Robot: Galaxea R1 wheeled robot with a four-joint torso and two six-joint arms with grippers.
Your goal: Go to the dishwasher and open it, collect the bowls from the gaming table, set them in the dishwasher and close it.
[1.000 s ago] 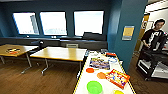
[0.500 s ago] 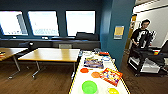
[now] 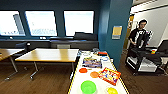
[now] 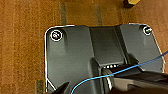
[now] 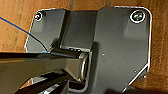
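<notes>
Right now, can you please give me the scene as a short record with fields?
white table: long, yellow edge, directly ahead
green bowl: on the near end
orange bowls: two, and, behind the green bowl
colourful boxes: and on the same top
wooden table: to the left
person: standing at right, behind a dark cart
floor: brown wood

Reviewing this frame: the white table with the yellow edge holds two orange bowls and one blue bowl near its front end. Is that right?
Not quite. In the head view the white table holds two orange bowls, but the larger bowl near its front end is green, not blue.
</notes>
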